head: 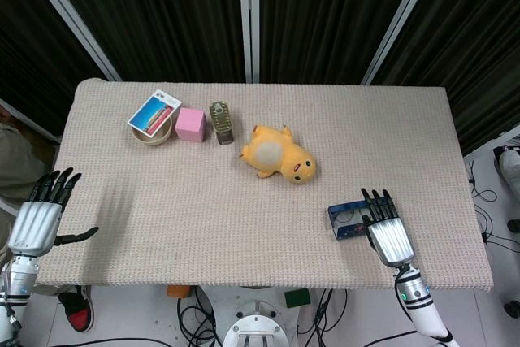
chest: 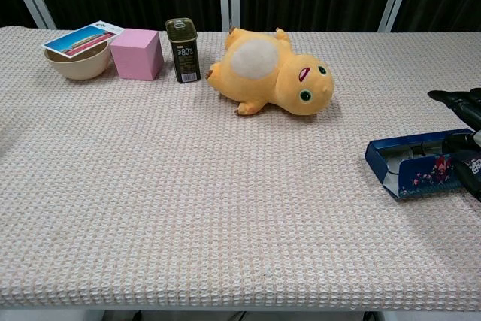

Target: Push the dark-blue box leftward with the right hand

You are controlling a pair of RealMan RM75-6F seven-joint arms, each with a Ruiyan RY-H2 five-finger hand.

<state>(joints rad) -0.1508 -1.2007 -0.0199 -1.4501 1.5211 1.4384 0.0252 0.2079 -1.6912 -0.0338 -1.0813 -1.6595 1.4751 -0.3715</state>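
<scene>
The dark-blue box (head: 347,220) lies flat near the table's front right; in the chest view the dark-blue box (chest: 412,163) shows its printed side at the right edge. My right hand (head: 387,229) sits over the box's right part, fingers straight and spread, pointing away from me. Only its dark fingertips (chest: 460,101) show in the chest view, at the far right beside the box. My left hand (head: 41,213) hovers off the table's left front corner, fingers apart, holding nothing.
A yellow plush animal (head: 278,153) lies mid-table, behind and left of the box. Along the back left stand a green tin (head: 221,122), a pink cube (head: 190,124) and a bowl (head: 151,135) with a card (head: 154,111) on top. The table's woven cloth (head: 203,217) stretches leftward.
</scene>
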